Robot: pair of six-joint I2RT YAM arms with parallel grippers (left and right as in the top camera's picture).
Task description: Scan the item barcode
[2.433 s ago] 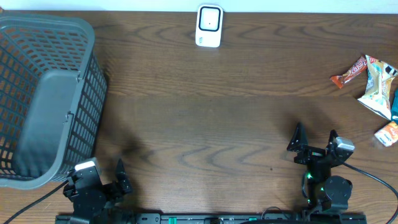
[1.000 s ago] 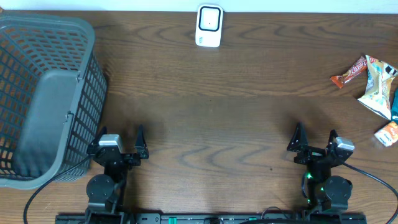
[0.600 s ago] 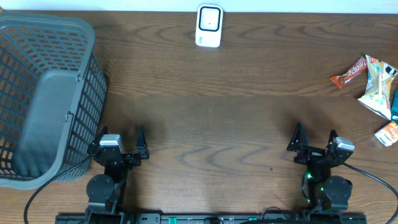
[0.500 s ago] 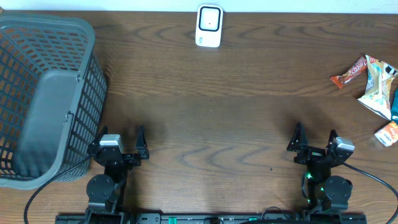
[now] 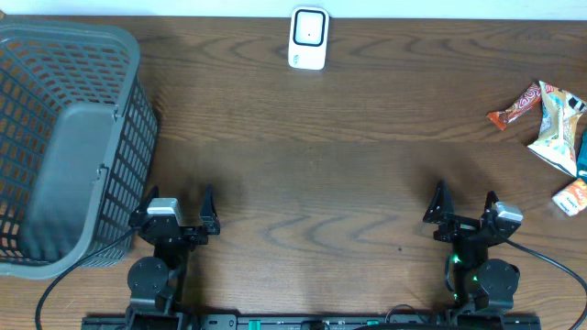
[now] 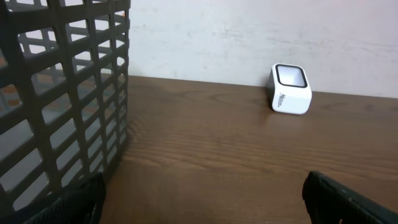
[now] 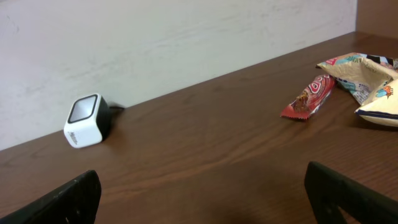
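Observation:
The white barcode scanner (image 5: 308, 38) stands at the table's far edge, its window facing up; both wrist views show it too (image 6: 290, 98) (image 7: 84, 121). The items lie at the far right: a red snack bar (image 5: 515, 106) (image 7: 308, 96), a beige bag (image 5: 556, 128) (image 7: 367, 78) and an orange packet (image 5: 571, 196). My left gripper (image 5: 174, 213) (image 6: 202, 202) is open at the near edge beside the basket, nothing between its fingers. At the near right, my right gripper (image 5: 466, 203) (image 7: 202, 199) is also open and empty, well short of the snacks.
A large grey mesh basket (image 5: 119, 110) fills the left side of the table, its wall close to my left gripper (image 6: 62, 93). A pale wall runs behind the scanner. Brown wood tabletop (image 5: 312, 183) lies between the grippers and the scanner.
My left arm has swung from the basket's near corner rightward and forward, then held still for the last second. The right arm and all the objects have stayed put.

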